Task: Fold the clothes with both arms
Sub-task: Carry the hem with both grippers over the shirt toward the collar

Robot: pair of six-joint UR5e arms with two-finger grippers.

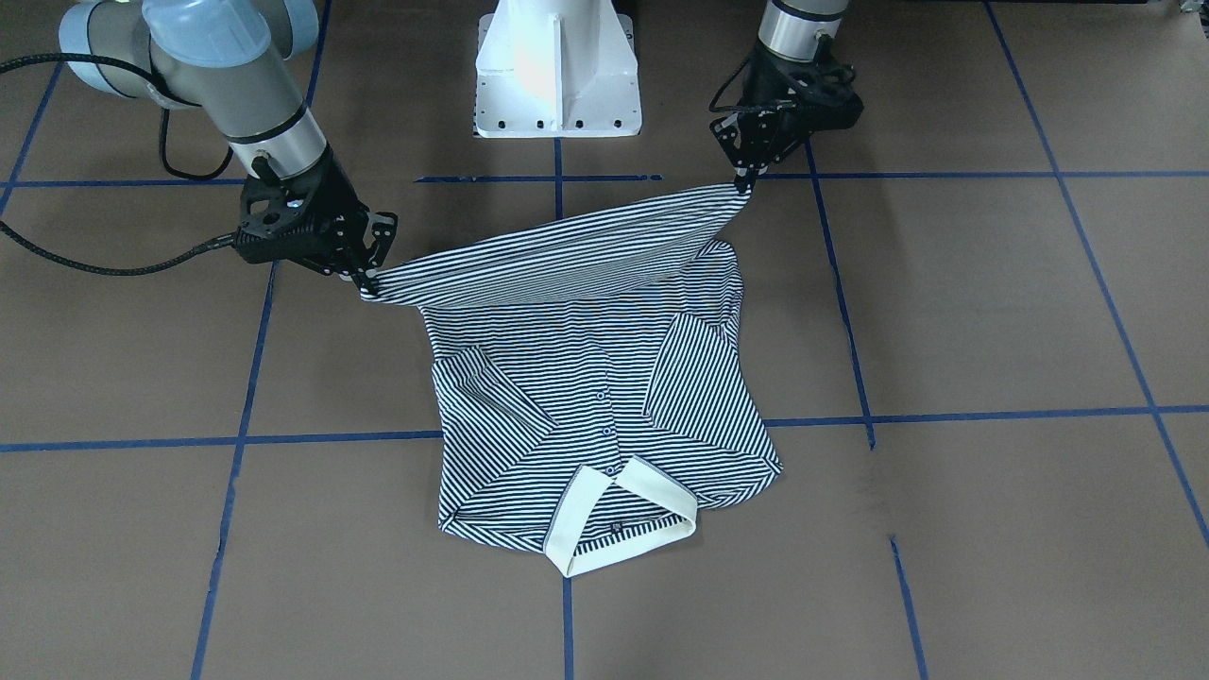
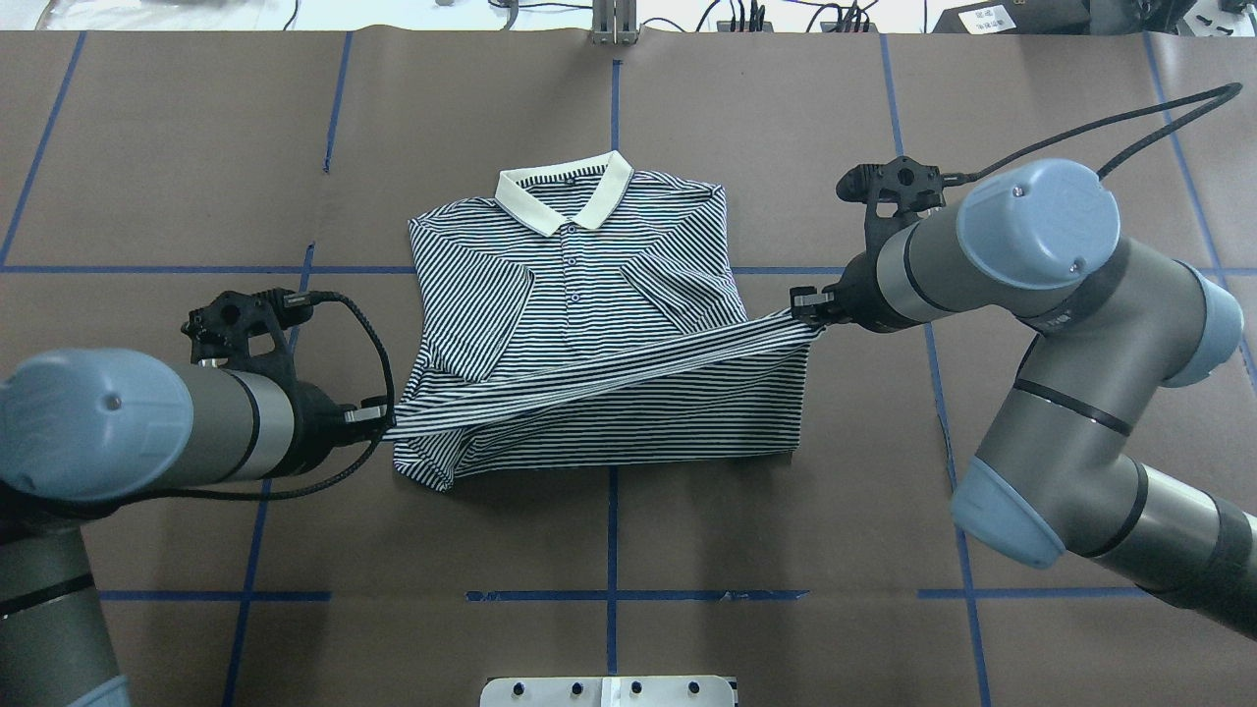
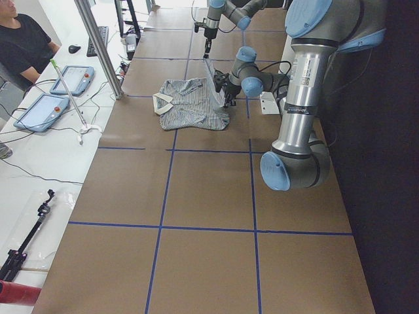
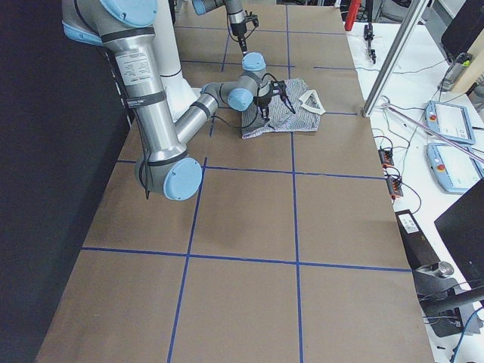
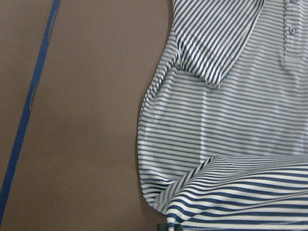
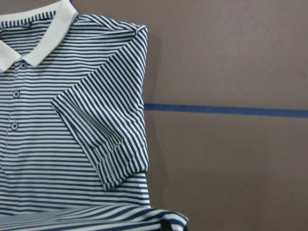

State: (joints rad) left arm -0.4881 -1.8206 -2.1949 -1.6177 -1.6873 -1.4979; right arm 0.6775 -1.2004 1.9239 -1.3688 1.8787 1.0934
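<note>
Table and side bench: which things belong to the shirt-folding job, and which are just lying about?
Job: polo shirt; left gripper and right gripper, each pinching it.
Lying about: control tablet and black tool, both on the side bench.

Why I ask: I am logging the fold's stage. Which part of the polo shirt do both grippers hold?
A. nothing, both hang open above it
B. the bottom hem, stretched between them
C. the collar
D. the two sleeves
B: the left gripper and the right gripper each pinch an end of the bottom hem, raised as a taut band over the polo shirt, while the collar lies flat, untouched.
</note>
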